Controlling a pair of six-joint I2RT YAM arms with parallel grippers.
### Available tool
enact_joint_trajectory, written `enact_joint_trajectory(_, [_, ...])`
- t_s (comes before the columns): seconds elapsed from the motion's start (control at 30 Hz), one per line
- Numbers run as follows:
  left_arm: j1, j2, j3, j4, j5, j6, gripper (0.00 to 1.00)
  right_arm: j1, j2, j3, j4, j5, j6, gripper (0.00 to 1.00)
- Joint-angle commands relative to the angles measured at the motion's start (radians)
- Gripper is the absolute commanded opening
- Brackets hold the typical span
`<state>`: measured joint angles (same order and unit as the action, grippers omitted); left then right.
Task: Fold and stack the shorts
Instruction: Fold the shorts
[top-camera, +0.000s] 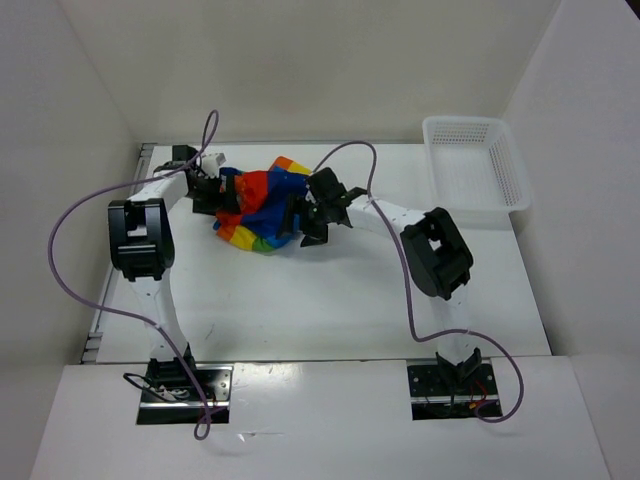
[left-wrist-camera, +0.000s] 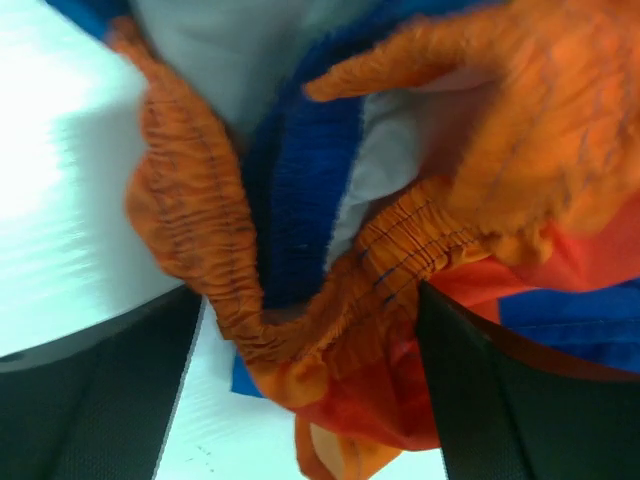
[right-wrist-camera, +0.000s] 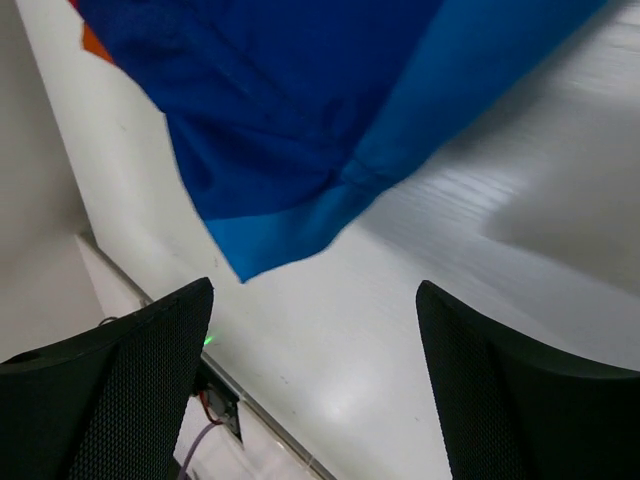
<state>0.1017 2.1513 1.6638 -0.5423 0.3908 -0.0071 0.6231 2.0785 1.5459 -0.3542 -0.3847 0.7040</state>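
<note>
The rainbow shorts (top-camera: 262, 205) lie crumpled at the back middle of the table, between the two grippers. My left gripper (top-camera: 213, 193) is at their left edge. In the left wrist view its jaws stand wide apart (left-wrist-camera: 310, 400), with the orange elastic waistband of the shorts (left-wrist-camera: 400, 250) bunched between them and against the right finger (left-wrist-camera: 520, 400). My right gripper (top-camera: 310, 216) is at their right edge, open and empty (right-wrist-camera: 315, 380). A blue hem of the shorts (right-wrist-camera: 300, 120) lies on the table just ahead of its fingers.
A white lattice basket (top-camera: 470, 124) stands at the back right corner. Purple cables (top-camera: 70, 220) loop beside both arms. White walls close in the table on the left, back and right.
</note>
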Motion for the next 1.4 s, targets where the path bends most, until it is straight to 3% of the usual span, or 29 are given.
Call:
enact_joint_trajectory(0.0, [0.003, -0.010, -0.073, 0.105, -0.041, 0.007, 0.91, 0.038, 0.009, 0.025, 0.139, -0.043, 0.075, 0.87])
enact_joint_trajectory(0.07, [0.003, -0.036, -0.110, 0.125, -0.052, 0.007, 0.84, 0.038, 0.041, 0.055, 0.149, -0.055, 0.087, 0.87])
enact_joint_trajectory(0.13, [0.003, -0.036, -0.139, 0.137, -0.052, 0.007, 0.65, 0.056, 0.072, 0.074, 0.158, -0.046, 0.126, 0.82])
enact_joint_trajectory(0.27, [0.003, -0.036, -0.165, 0.125, 0.008, 0.007, 0.48, 0.079, 0.152, 0.105, 0.133, -0.014, 0.204, 0.76])
enact_joint_trajectory(0.37, [0.003, -0.047, -0.191, 0.125, 0.043, 0.007, 0.40, 0.090, 0.170, 0.094, 0.095, 0.024, 0.226, 0.51])
enact_joint_trajectory(0.4, [0.003, -0.057, -0.203, 0.116, 0.052, 0.007, 0.39, 0.090, 0.179, 0.094, 0.083, 0.036, 0.226, 0.29])
enact_joint_trajectory(0.5, [0.003, -0.091, -0.226, 0.098, 0.076, 0.007, 0.37, 0.090, 0.126, 0.046, 0.057, 0.081, 0.177, 0.01])
enact_joint_trajectory(0.63, [0.012, -0.181, -0.240, 0.056, 0.085, 0.007, 0.36, 0.021, -0.033, -0.146, 0.031, 0.099, 0.004, 0.00])
enact_joint_trajectory(0.73, [0.023, -0.224, -0.219, -0.024, 0.114, 0.007, 0.43, -0.040, -0.176, -0.297, -0.018, 0.095, -0.156, 0.00])
enact_joint_trajectory(0.77, [0.023, -0.234, -0.210, -0.069, 0.147, 0.007, 0.53, -0.051, -0.204, -0.325, -0.034, 0.095, -0.197, 0.00])
enact_joint_trajectory(0.87, [0.023, -0.255, -0.184, -0.168, 0.248, 0.007, 0.68, -0.080, -0.273, -0.394, -0.077, 0.003, -0.369, 0.00])
enact_joint_trajectory(0.9, [0.023, -0.255, -0.184, -0.188, 0.266, 0.007, 0.78, -0.080, -0.282, -0.394, -0.089, -0.035, -0.436, 0.00])
enact_joint_trajectory(0.97, [0.012, -0.266, -0.173, -0.241, 0.280, 0.007, 0.83, -0.089, -0.305, -0.403, -0.117, -0.081, -0.494, 0.09])
enact_joint_trajectory(1.07, [-0.013, -0.275, -0.122, -0.252, 0.289, 0.007, 0.90, -0.098, -0.325, -0.394, -0.158, -0.114, -0.592, 0.36])
enact_joint_trajectory(1.1, [-0.026, -0.275, -0.102, -0.252, 0.319, 0.007, 0.92, -0.108, -0.325, -0.394, -0.167, -0.123, -0.612, 0.55])
enact_joint_trajectory(1.2, [-0.095, -0.254, -0.032, -0.197, 0.304, 0.007, 0.98, -0.137, -0.345, -0.406, -0.178, -0.134, -0.646, 0.72])
enact_joint_trajectory(1.37, [-0.175, -0.163, 0.001, -0.151, 0.266, 0.007, 0.98, -0.160, -0.345, -0.406, -0.152, -0.134, -0.635, 0.74])
